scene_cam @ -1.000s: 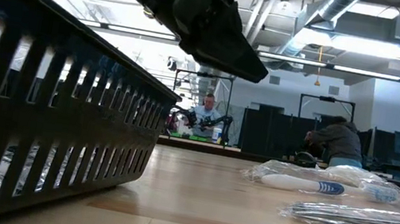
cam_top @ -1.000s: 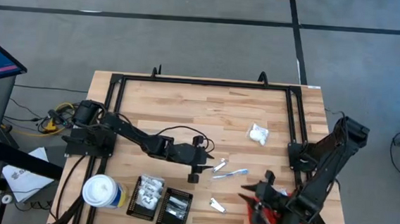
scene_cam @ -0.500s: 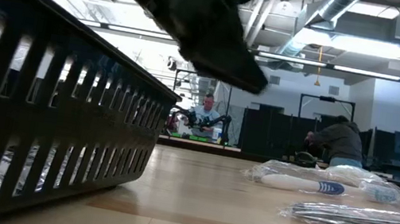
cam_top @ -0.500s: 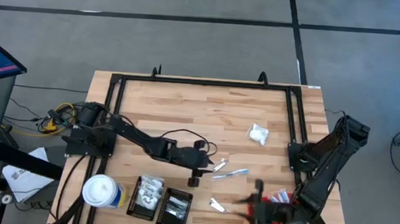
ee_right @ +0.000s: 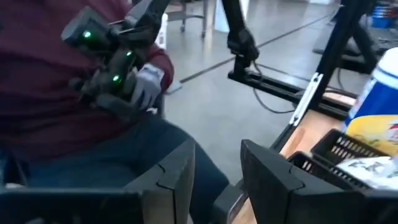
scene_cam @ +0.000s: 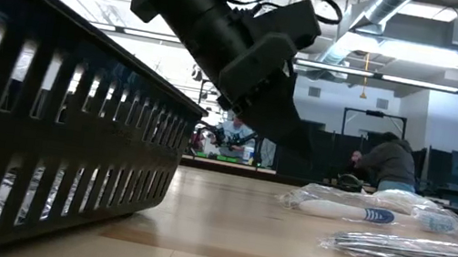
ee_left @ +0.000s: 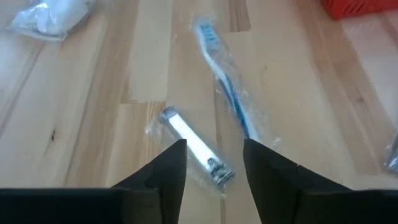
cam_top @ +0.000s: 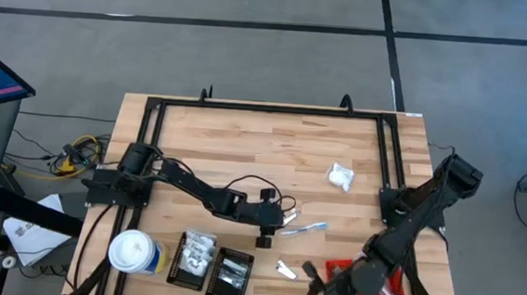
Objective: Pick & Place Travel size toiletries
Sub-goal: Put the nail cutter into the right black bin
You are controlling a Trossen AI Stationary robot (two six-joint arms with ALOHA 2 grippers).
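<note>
- The left gripper point(ee_left: 214, 163) hangs low over the middle of the desk point(cam_top: 245, 142) with its fingers point(ee_left: 166, 171) parted and nothing between them. A small wrapped nail clipper lies on the wood directly ahead of the gap.
- Risk: the nail clipper lies at a slant to the gap. A straight descent could land one finger on the wrapper, pinning or flicking the item instead of bracketing it.
- A wrapped blue toothbrush point(ee_left: 224, 87) lies just beside the nail clipper, its handle end close to the other finger. Closing here could snag both wrappers and lift two items, or drag the brush aside.
- The wrappers appear to be thin, slick film. Judged from that, a grip on film alone may slip during transport.
- Remaining toiletries: a white puffy packet point(cam_top: 339, 177) sits well apart toward the right side of the desk, and a silvery sachet point(cam_top: 285, 271) lies near the front edge. Two black trays point(cam_top: 215, 267) at the front already hold items, beside a white-topped canister point(cam_top: 134, 252).
- The right gripper point(ee_right: 216, 171) is at the front right corner, beside a red tray point(cam_top: 359, 270). Its fingers are apart and hold nothing, and it looks out beyond the desk edge toward a seated person point(ee_right: 74, 118) holding a controller.
- Risk: the right arm reaches past the desk edge. A fast swing back could strike the red tray or the frame rail.
- Risk: the silvery sachet lies between both arms' reach; simultaneous approaches could cause contact.
</note>
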